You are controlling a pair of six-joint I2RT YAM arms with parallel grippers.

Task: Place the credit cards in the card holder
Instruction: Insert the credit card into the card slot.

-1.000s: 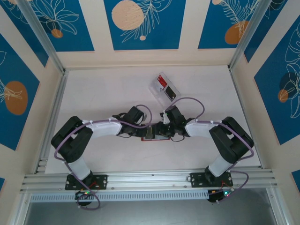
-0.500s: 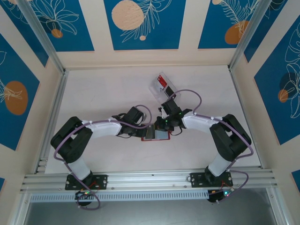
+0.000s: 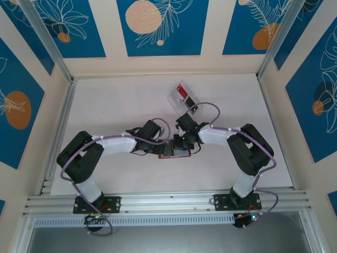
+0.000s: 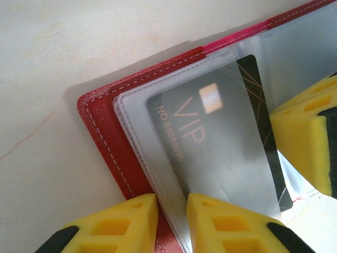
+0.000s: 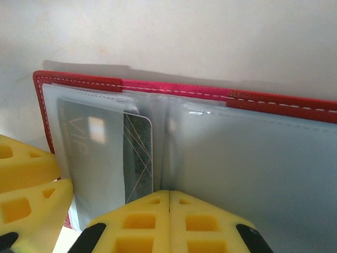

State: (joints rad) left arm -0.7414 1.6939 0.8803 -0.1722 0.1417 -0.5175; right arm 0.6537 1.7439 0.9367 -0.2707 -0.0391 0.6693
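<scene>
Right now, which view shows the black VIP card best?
Left wrist: the VIP card sits close, its lettering readable through the card holder's frosted pocket. The right wrist view sees it at a slant, lettering faint. From the top view the card holder is small and the card cannot be made out.

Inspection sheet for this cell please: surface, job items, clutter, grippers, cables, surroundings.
Surface: pale table, bare areas clean.
Job's things: red card holder open flat; black VIP card mostly in a clear pocket, one edge out; red card and dark card in clear tray.
Clutter: nothing seen.
Grippers: left gripper part open around holder's edge; right gripper fingers together at the pocket.
Cables: purple cables along both arms.
Surroundings: blue leaf-print panels, aluminium frame.
</scene>
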